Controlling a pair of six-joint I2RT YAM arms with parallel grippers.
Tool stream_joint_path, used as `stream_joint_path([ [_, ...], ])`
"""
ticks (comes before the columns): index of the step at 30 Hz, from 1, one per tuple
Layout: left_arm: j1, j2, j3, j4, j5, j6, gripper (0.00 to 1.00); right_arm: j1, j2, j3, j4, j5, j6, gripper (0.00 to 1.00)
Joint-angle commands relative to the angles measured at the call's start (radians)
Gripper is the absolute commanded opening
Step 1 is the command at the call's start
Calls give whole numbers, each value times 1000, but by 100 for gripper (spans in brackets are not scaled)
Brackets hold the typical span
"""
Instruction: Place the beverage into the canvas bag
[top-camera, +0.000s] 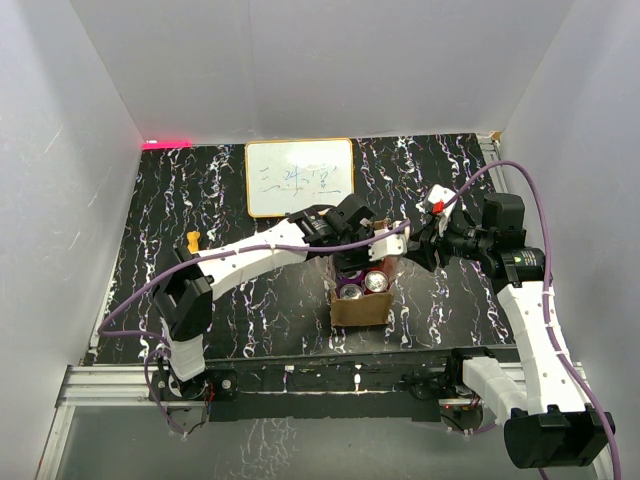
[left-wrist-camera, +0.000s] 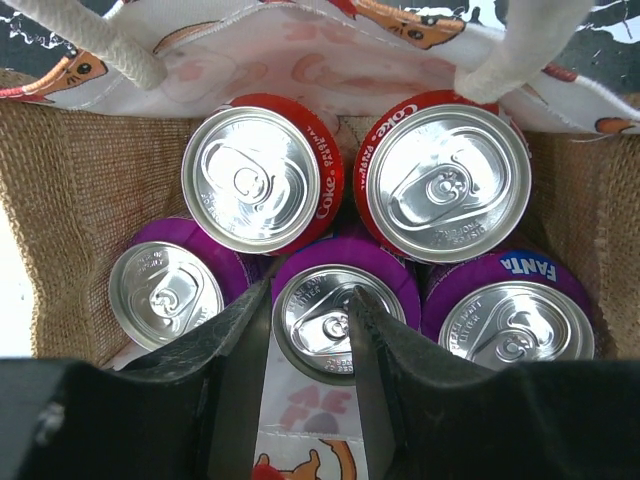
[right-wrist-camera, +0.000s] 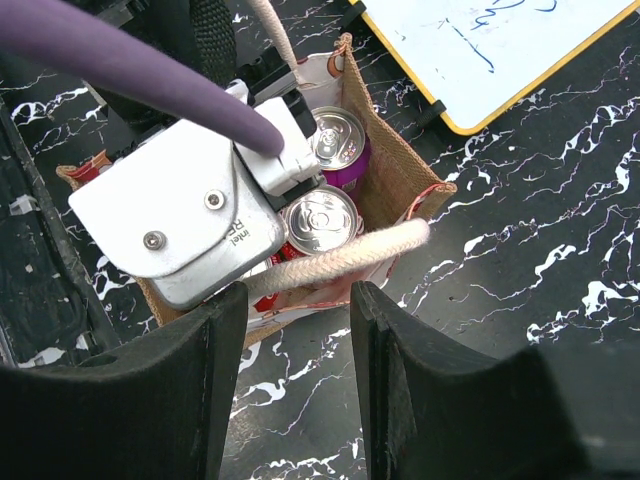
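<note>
Left arm reaches low across the black marbled table (top-camera: 270, 315), wrist tipped down over the tan-brown burlap canvas bag (top-camera: 360, 312). The left gripper (left-wrist-camera: 308, 300) is in the bag's mouth, jaws a narrow gap apart over the lid of the purple silver-topped soda can (left-wrist-camera: 318, 322). That can stands inside the bag, middle of three purple ones, with red Coke cans (left-wrist-camera: 262, 180) to the right. Right arm bends in toward the bag's right side. The right gripper (right-wrist-camera: 295, 295) has its jaws half open, empty, and the bag's cream rope handle (right-wrist-camera: 345, 258) crosses just past the tips.
</note>
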Motion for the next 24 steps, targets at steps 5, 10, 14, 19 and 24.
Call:
stream_joint_path([
  [5, 0, -7, -8, -41, 61, -59, 38, -6, -17, -2, 46, -13, 8, 48],
  [10, 10, -64, 37, -52, 56, -71, 43, -6, -15, 18, 40, -4, 18, 48],
  [14, 28, -110, 76, -58, 67, -96, 51, -6, -16, 62, 1, 12, 34, 50],
  [19, 76, -174, 126, -45, 68, -157, 64, -62, -27, 126, -47, 160, 112, 54],
  [24, 169, -220, 202, -44, 90, -236, 71, -118, -43, 129, -40, 305, 167, 57],
])
